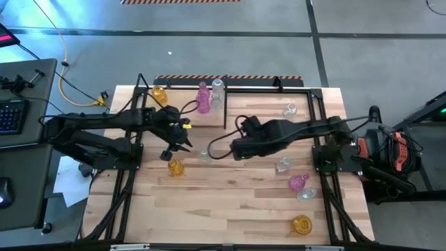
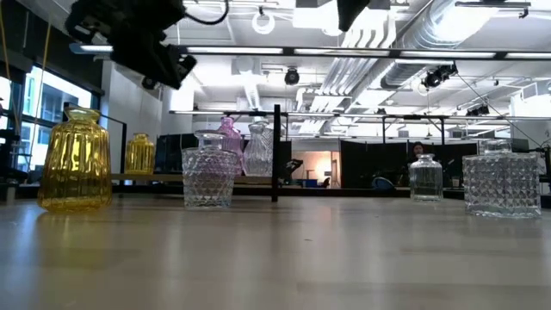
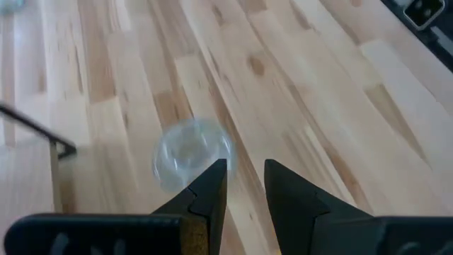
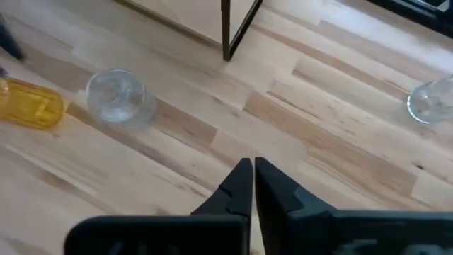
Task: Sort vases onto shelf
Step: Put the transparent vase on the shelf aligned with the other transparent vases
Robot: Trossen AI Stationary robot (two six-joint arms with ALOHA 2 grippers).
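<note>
From the high view I am holding my left claw [image 1: 182, 143] above the butcher-block desk [image 1: 230, 202], just beside a small clear vase [image 1: 204, 154] that is standing on the wood between my two arms; my right claw [image 1: 237, 148] is hanging just on that vase's other side. The shelf [image 1: 265, 97] is sitting at the desk's far edge, a black rod frame around a pale board, with an amber vase [image 1: 159, 95], a pink vase [image 1: 203, 98] and clear ones already on it, while others are lying or standing loose toward the near right corner. From the low view the clear vase [image 2: 207, 168] is showing a diamond-cut, faceted wall and a short neck, with a ribbed amber vase [image 2: 76, 162] standing to its side on the desk. From the left wrist view my left claw [image 3: 244, 180] is standing partly spread and pinching nothing, with the clear vase's round mouth [image 3: 191, 149] just beyond one fingertip. From the right wrist view my right claw [image 4: 251, 177] is pressed together and empty. I judge the glass rigid, light, smooth and breakable; I would be taking it across the narrow neck, gently, since the bulbous body would slip.
</note>
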